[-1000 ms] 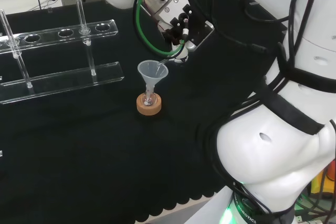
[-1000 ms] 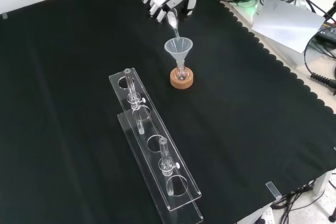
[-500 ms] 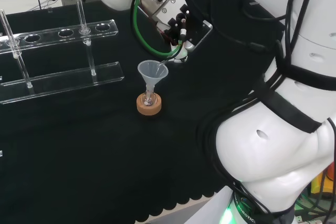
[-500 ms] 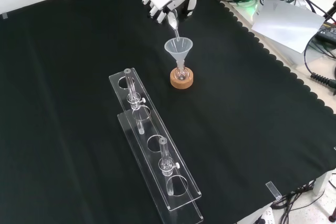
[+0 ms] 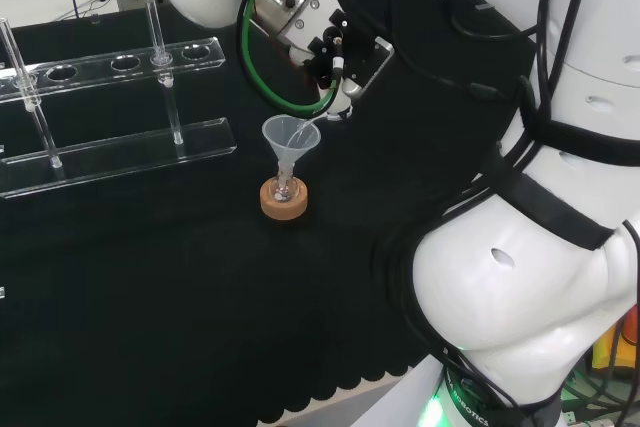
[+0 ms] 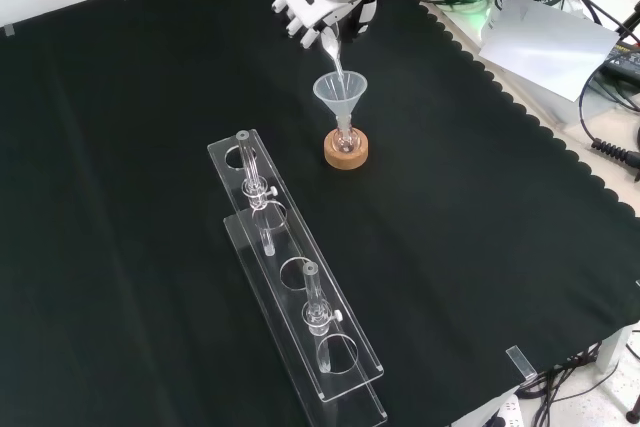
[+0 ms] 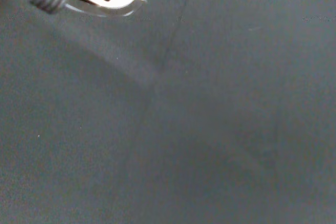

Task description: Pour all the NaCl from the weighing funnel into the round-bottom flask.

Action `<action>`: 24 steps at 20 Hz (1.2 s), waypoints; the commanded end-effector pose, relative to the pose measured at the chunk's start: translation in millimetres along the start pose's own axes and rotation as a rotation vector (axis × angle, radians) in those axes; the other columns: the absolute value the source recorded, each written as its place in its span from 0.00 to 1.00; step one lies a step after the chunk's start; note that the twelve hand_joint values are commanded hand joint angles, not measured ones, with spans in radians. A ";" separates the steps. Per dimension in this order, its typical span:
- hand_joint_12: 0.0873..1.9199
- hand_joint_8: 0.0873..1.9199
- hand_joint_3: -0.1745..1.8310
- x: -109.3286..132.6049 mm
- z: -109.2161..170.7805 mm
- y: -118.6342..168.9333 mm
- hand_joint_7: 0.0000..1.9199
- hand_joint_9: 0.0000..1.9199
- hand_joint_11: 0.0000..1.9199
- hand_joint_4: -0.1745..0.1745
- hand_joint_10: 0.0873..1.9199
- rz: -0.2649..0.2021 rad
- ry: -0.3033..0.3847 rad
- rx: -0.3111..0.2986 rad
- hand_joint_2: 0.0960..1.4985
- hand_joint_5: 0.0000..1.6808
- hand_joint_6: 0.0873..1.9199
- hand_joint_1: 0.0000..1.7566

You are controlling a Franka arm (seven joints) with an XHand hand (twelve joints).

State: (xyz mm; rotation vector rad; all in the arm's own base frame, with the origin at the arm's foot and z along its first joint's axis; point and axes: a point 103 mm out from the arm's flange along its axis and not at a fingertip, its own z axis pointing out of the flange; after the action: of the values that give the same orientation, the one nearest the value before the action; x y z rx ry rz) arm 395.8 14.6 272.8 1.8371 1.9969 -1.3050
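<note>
Hand (image 6: 312, 9) with weighing funnel (image 6: 331, 47), grip half hidden.

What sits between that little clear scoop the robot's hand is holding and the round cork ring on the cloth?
In the front view, a clear plastic funnel stands between the weighing funnel in the hand and the cork ring.

In the front view, the flask (image 6: 345, 137) on its cork ring (image 6: 346, 152) stands right of the rack (image 6: 295, 282).

The cloth (image 6: 150, 147) is plain black with a scalloped edge. The cork ring (image 6: 346, 151) is tan-orange. The funnel (image 6: 340, 94) and rack (image 6: 300, 297) are clear. The hand (image 6: 312, 7) is white and black.
</note>
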 end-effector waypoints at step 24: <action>0.62 0.31 0.51 0.9 -7.2 -1.3 0.34 0.49 0.31 1.00 0.22 0.010 -0.077 0.014 0.41 0.63 0.56 0.61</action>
State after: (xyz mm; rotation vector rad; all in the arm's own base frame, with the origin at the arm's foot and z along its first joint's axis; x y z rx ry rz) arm 397.7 19.9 277.3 1.7786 1.9451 -1.3653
